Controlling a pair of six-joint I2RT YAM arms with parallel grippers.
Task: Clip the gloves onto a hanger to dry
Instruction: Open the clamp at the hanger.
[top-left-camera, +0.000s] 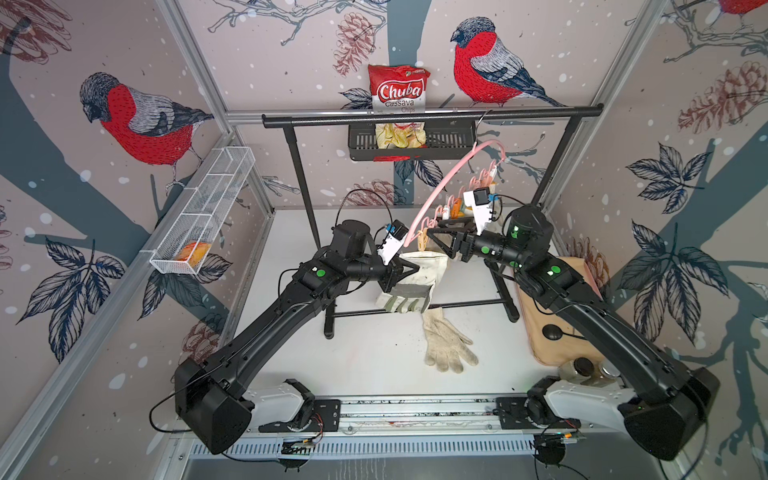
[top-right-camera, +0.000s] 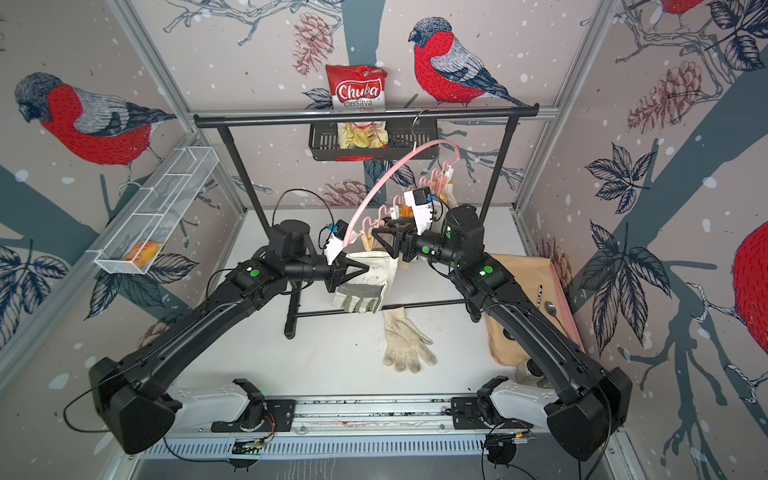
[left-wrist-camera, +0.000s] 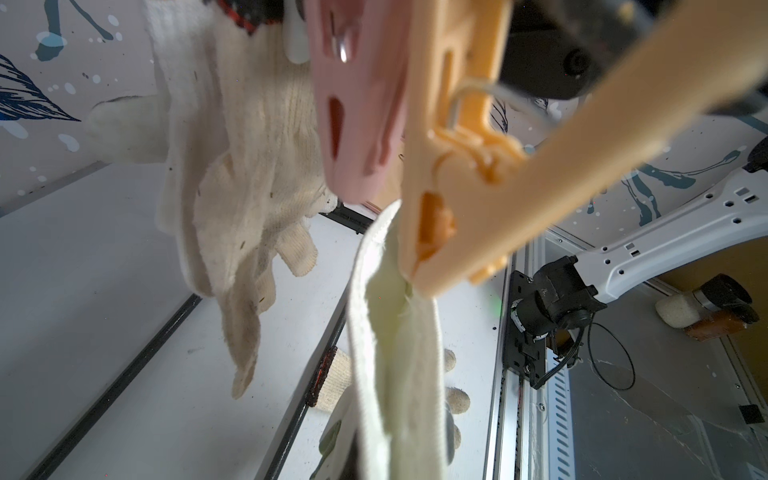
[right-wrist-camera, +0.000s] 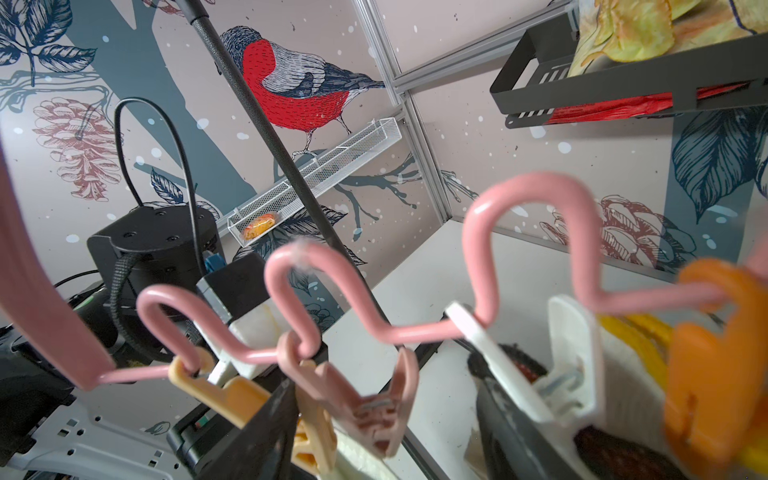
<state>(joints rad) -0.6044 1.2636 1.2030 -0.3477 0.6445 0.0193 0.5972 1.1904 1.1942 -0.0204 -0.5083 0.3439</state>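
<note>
Left gripper clamped on canvas glove, cuff raised to peach peg at low end of hanger. Right gripper wide beside peg, holding nothing I see. Risk: hanger swings, peg misses cuff, glove drops.

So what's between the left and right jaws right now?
The peach clothespin on the pink hanger's low end, and the cuff of the canvas glove that the left jaws hold up to it. Both top views show it.
</note>
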